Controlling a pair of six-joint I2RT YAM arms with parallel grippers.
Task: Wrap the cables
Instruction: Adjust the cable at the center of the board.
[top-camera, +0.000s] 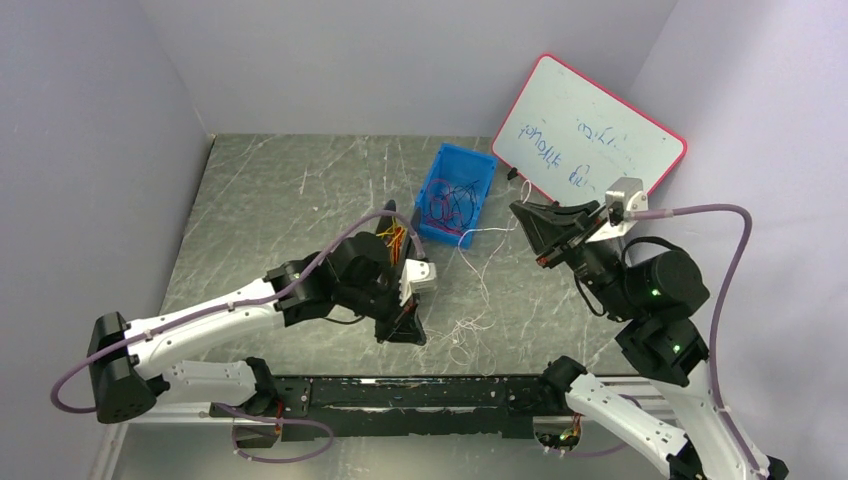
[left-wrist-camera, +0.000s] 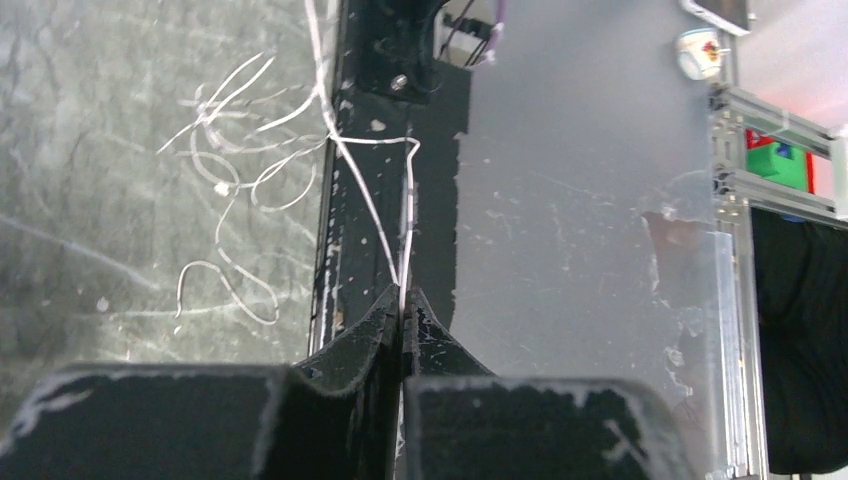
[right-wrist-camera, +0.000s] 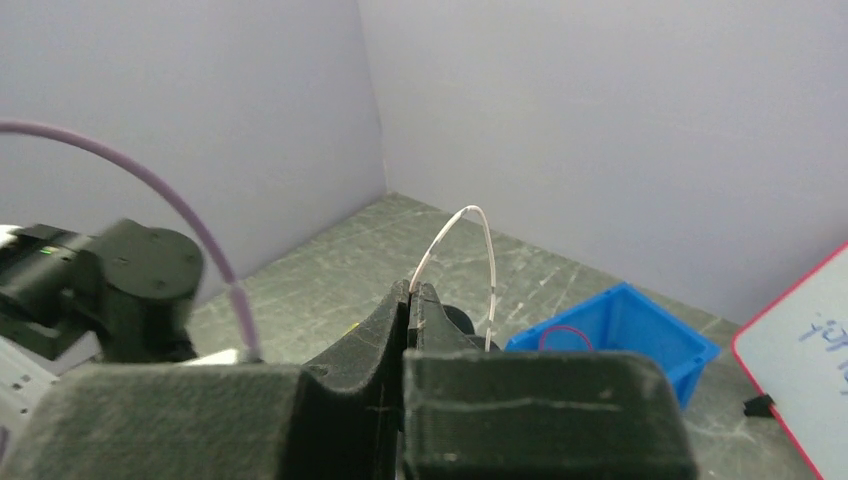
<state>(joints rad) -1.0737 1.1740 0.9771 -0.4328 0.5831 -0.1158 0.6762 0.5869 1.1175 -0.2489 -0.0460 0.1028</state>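
Observation:
A thin white cable (top-camera: 481, 288) runs from my right gripper (top-camera: 517, 209) down the table to a loose tangle (top-camera: 463, 330) by my left gripper (top-camera: 414, 336). In the left wrist view, my left gripper (left-wrist-camera: 405, 298) is shut on this white cable (left-wrist-camera: 407, 230) above the black rail, with white loops (left-wrist-camera: 232, 172) lying on the table to its left. My right gripper (right-wrist-camera: 412, 291) is shut on the cable's other end, which arcs up (right-wrist-camera: 472, 213) and drops behind the fingers. More red and black cables (top-camera: 450, 205) lie in the blue bin (top-camera: 482, 163). Orange and red cables (top-camera: 392, 239) show behind the left wrist.
A red-framed whiteboard (top-camera: 588, 130) leans at the back right, just beyond the right gripper. The black rail (top-camera: 420, 392) runs along the near edge. Grey walls close in the left, back and right sides. Purple hoses (top-camera: 735, 260) loop off both arms.

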